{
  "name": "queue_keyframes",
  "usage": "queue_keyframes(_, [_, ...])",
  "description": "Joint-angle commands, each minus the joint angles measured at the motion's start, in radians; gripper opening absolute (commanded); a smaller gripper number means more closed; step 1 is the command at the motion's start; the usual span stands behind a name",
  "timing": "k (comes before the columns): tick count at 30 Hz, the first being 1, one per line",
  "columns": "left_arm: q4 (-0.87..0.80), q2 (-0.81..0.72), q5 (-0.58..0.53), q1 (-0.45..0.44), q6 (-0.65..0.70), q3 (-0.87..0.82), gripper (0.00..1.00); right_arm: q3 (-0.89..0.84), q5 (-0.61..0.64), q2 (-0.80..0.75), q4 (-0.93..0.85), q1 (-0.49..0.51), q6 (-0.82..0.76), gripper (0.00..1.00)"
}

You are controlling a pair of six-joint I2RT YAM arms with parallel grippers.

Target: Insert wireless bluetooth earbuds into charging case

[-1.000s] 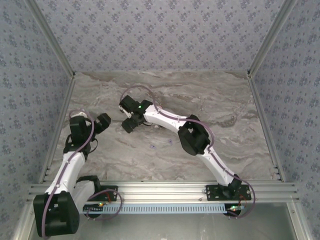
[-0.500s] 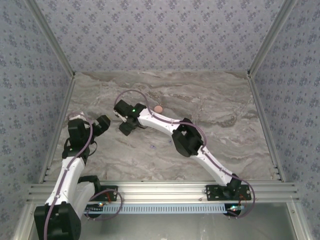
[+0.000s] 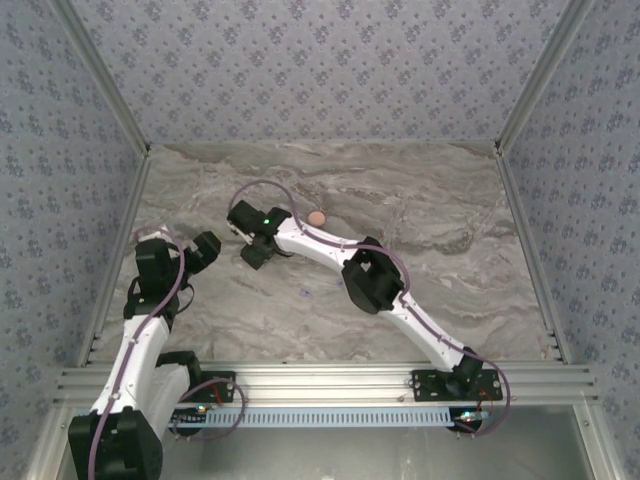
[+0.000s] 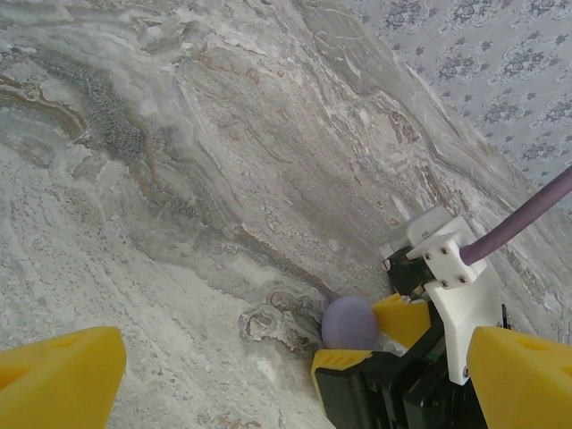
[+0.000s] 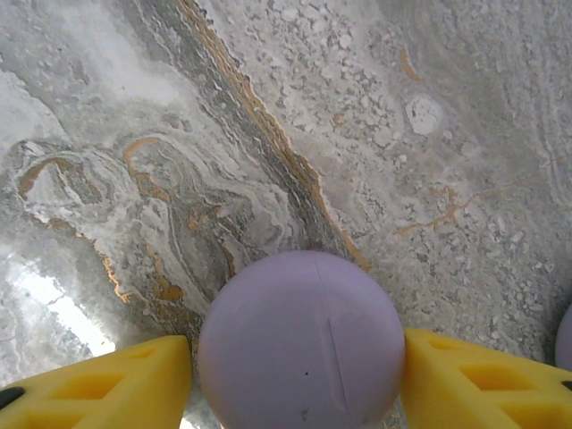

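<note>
We're early: right end effector (image 5: 299, 380) clamps the still-closed-looking lavender case (image 5: 301, 340) on the counter (image 5: 402, 134), left end effector (image 3: 205, 250) hangs wide open and empty nearby, pink case (image 3: 316, 218) sits apart, so opening and seating earbuds all remain.

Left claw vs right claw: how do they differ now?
The left claw stands wide open, holding nothing. The right claw is narrower, its fingers flanking the lavender round case; a firm grip is not clear. The left claw sits near the table's left edge, while the right claw is farther in, toward the middle. Both are yellow-tipped.
</note>
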Motion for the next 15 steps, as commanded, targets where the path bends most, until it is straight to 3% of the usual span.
queue_keyframes(1, [-0.008, -0.024, 0.014, 0.006, -0.005, -0.007, 0.98, 0.03, 0.028, 0.055, -0.005, 0.0, -0.014, 0.59])
queue_keyframes(9, [-0.014, -0.026, 0.045, 0.006, -0.001, 0.005, 0.98, 0.028, 0.048, 0.005, -0.043, -0.005, -0.002, 0.48])
queue_keyframes(15, [0.015, -0.025, 0.185, 0.005, -0.016, 0.048, 0.95, -0.285, 0.078, -0.294, 0.17, -0.006, -0.035, 0.47])
